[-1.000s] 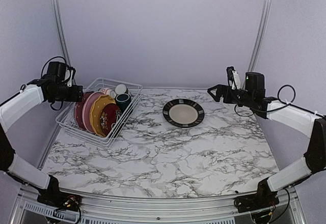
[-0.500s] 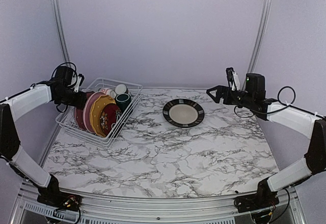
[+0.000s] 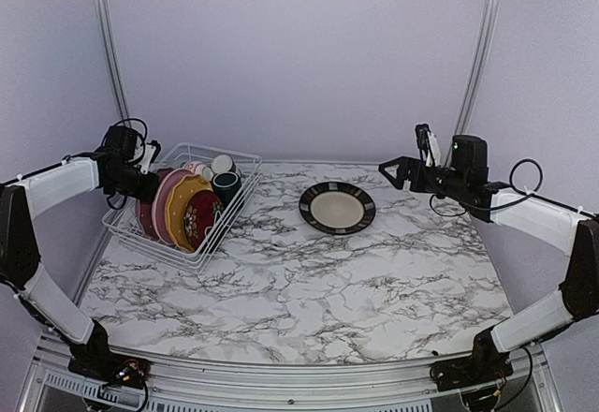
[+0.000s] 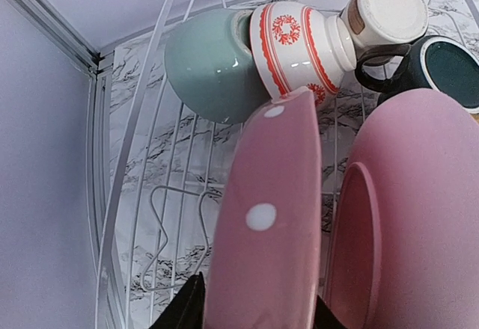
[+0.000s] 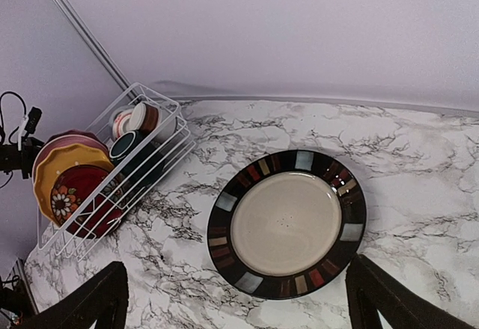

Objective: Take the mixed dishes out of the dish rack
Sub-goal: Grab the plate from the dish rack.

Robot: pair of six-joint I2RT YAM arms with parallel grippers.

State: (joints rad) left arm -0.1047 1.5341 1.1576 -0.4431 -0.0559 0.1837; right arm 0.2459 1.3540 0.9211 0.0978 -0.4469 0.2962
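Note:
The white wire dish rack [image 3: 200, 260] stands at the far left and also shows in the left wrist view [image 4: 123, 194]. It holds upright plates: a pink plate with white dots [image 4: 262, 224], a plain pink plate [image 4: 419, 217], an orange-yellow plate [image 3: 180, 208] and a dark red floral plate [image 3: 201, 217]. Behind them sit a dark teal mug [image 3: 226, 185], a pale green bowl [image 4: 206, 63] and small pale cups [image 4: 299, 45]. My left gripper [image 3: 150, 176] is closing on the dotted plate's rim, one finger on each face [image 4: 258, 310]. My right gripper [image 3: 387, 169] is open and empty above a black-rimmed plate [image 3: 337, 208] that lies flat on the table.
The marble table runs to purple walls at the back and sides. Metal rails stand in the back corners. The rack sits close to the left wall. The black-rimmed plate [image 5: 288, 223] lies right of the rack with a gap between them.
My left gripper has moved right and down from beside the rack onto the leftmost plate's rim. The right arm has barely moved.

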